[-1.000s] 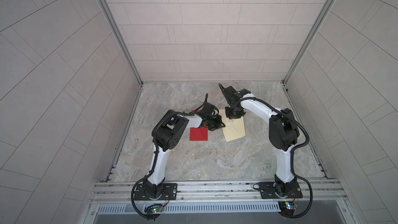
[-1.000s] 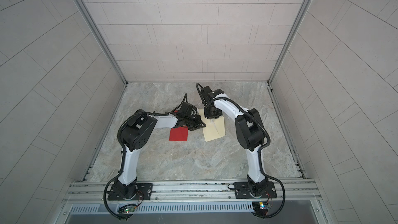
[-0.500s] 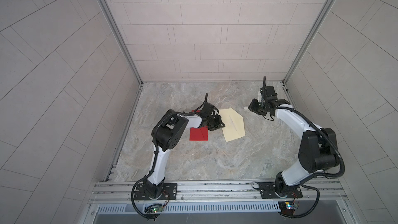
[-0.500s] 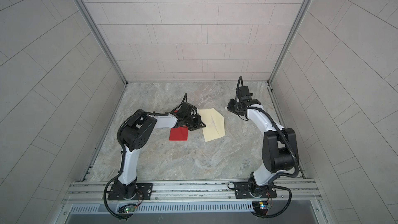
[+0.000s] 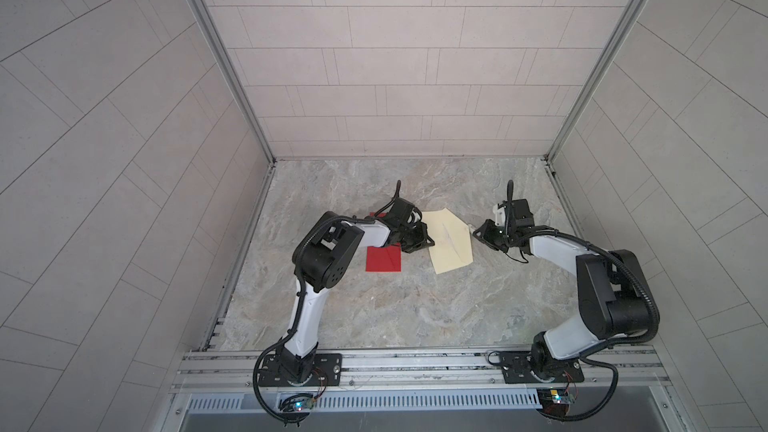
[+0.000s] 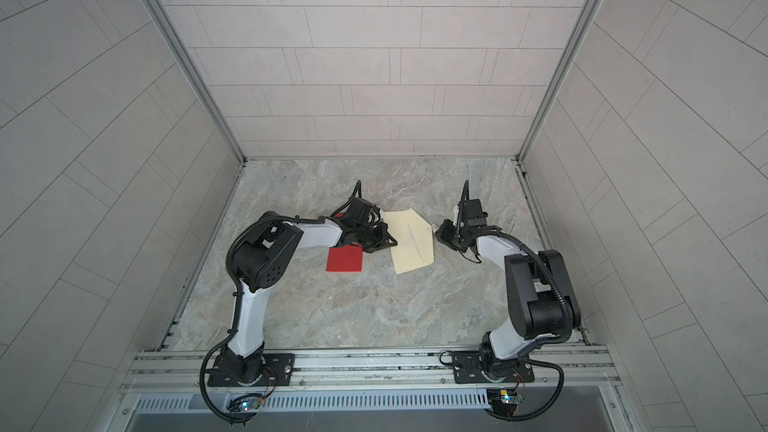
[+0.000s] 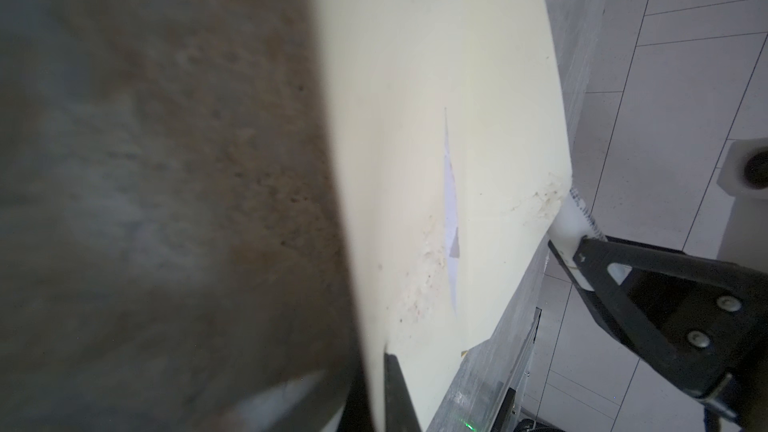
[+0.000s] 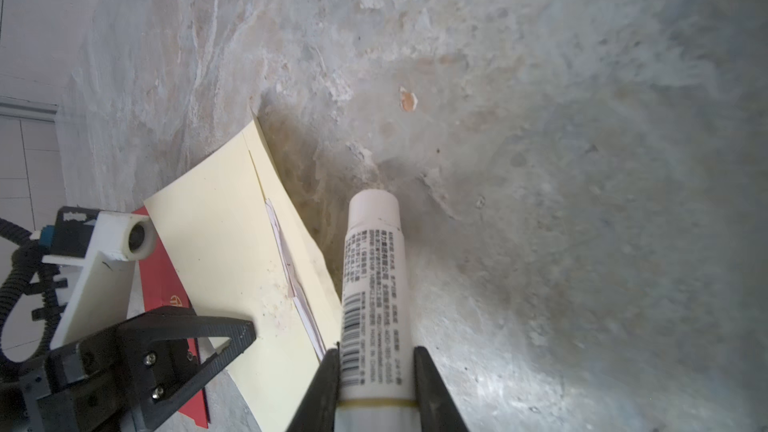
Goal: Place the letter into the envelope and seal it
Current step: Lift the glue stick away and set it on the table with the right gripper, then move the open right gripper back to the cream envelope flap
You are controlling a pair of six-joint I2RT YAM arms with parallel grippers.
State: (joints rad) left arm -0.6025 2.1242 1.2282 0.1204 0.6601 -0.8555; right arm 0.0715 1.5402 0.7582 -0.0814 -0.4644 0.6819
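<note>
At far left, a red sheet (image 5: 383, 259) flat on the marble counter (image 5: 415, 317), partly under the left arm. Just right of it, the left fingers (image 5: 424, 241), closed together low at the near-left edge of the envelope (image 5: 451, 243); pinching that edge or only pressing on it, cannot tell. Cream, flat on the counter at mid-scene in both top views, turned at a slant, pointed flap spread open to the right of the body. Paper scuffed and speckled around the flap seam in the left wrist view, with a thin white sliver of the letter (image 7: 451, 201) showing through the gap there. At the envelope's right corner, a white glue stick (image 8: 374, 276) with black print and a barcode, its capped end just beside the paper's edge and close to the counter. Clamped by the body between the right fingers (image 8: 330, 371), set narrow around it. Against a second ago: right arm no longer stretched across the envelope's far end beside the left fingers, after a swing out toward the right wall. Envelope, red sheet and left fingers unmoved.
</note>
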